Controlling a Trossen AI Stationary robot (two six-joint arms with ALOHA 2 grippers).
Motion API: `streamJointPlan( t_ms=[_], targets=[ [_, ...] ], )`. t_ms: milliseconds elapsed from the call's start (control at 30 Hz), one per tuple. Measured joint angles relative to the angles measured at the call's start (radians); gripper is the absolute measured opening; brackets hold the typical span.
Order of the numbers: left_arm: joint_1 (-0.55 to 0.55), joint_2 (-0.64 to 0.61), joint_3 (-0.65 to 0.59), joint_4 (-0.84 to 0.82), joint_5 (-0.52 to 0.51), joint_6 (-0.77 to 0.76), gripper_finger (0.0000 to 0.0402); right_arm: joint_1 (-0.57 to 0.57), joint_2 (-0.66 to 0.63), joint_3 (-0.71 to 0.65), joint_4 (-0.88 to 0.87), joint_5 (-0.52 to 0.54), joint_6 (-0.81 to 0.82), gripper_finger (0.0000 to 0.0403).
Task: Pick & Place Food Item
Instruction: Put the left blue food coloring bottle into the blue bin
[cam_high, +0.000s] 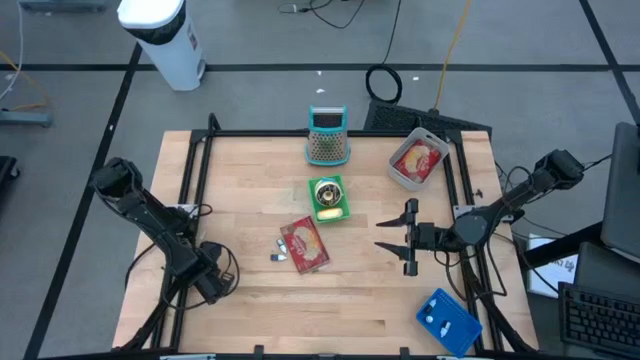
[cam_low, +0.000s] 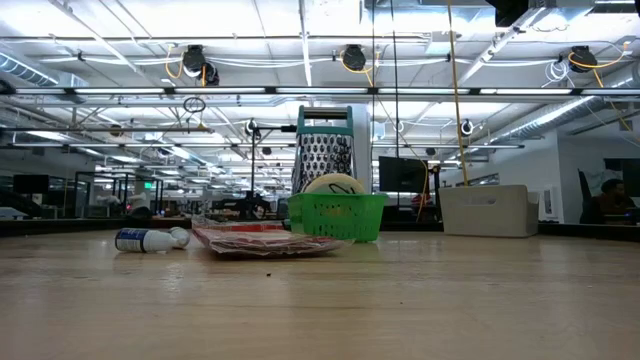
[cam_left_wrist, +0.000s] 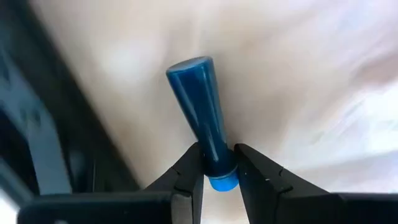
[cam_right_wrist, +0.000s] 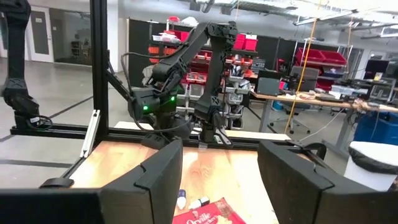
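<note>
Popcorn packet (cam_high: 304, 245), red and flat, lies face up near the middle of the wooden table (cam_high: 250, 310), just in front of the green basket (cam_high: 329, 198). I judge it to be the food item. A second red packet sits in the grey bin (cam_high: 399, 175) at the far right.

Tool state:
- Right gripper (cam_high: 408, 240) hovers to the packet's right with its fingers part open and nothing between them.
- Left gripper (cam_left_wrist: 217, 158) is at the table's front left edge, closed on one end of a blue cylinder (cam_left_wrist: 199, 106), which is no food item as far as I can tell.

Hazards, as I judge them:
- The packet is thin and glossy, so fingers may skate over it or pinch only film.
- A small white bottle (cam_high: 279, 257) lies just beside the packet's left edge. A sweeping approach could knock it.
- The cylinder is pinched at its end only and could pivot or slip out.
</note>
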Motion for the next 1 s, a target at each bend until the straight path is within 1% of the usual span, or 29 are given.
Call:
streamJointPlan(
  t_ms=[133,233,300,433,533,667,767,867,1000],
  targets=[
    [0.008,0.006,0.069,-0.077,-0.178,0.080,0.0081,-0.001,0.040,0.001,-0.016,-0.017,0.011,0.0196],
    [0.031,0.002,0.132,-0.070,-0.262,0.160,0.0081,-0.023,0.102,0.001,-0.001,-0.071,-0.023,0.0196],
    [0.054,0.003,0.164,-0.069,-0.313,0.239,0.0081,-0.053,0.154,0.001,0.015,-0.110,-0.028,0.0196],
    [0.116,0.001,0.227,0.036,-0.389,0.441,0.0081,-0.120,0.257,0.001,0.085,-0.190,-0.036,0.0196],
    [0.173,-0.001,0.256,0.181,-0.399,0.645,0.0081,-0.161,0.336,0.001,0.147,-0.254,-0.093,0.0199],
    [0.261,0.000,0.262,0.469,-0.328,0.952,0.0081,-0.183,0.454,0.001,0.300,-0.345,-0.207,0.0215],
    [0.333,-0.001,0.262,0.642,-0.231,1.113,0.0081,-0.183,0.537,0.044,0.366,-0.369,-0.268,0.0236],
    [0.408,-0.001,0.263,0.751,-0.109,1.187,0.0081,-0.183,0.612,0.127,0.349,-0.370,-0.292,0.0257],
    [0.488,-0.001,0.263,0.774,0.040,1.229,0.0081,-0.183,0.704,0.231,0.331,-0.369,-0.334,0.0276]
  ],
)
